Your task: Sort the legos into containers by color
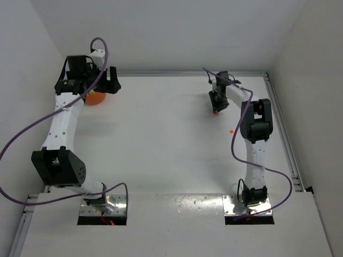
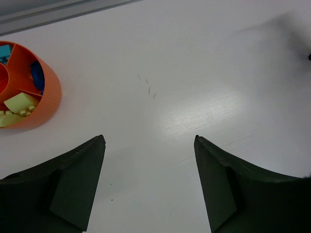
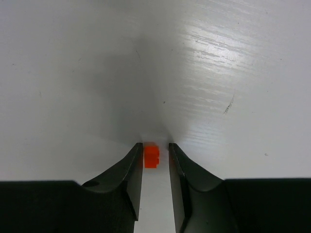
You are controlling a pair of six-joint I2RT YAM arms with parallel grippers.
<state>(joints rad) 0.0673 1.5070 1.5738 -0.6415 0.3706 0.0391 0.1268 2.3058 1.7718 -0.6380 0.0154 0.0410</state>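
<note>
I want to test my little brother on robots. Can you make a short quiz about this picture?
1. True or false: the left gripper is holding a brick.
2. What colour is the brick between the fingertips of the right gripper? A blue, B orange, C purple.
3. Which gripper is closer to the orange bowl?

Key:
1. False. Its jaws are wide open with only bare table between them.
2. B.
3. The left gripper.
</note>
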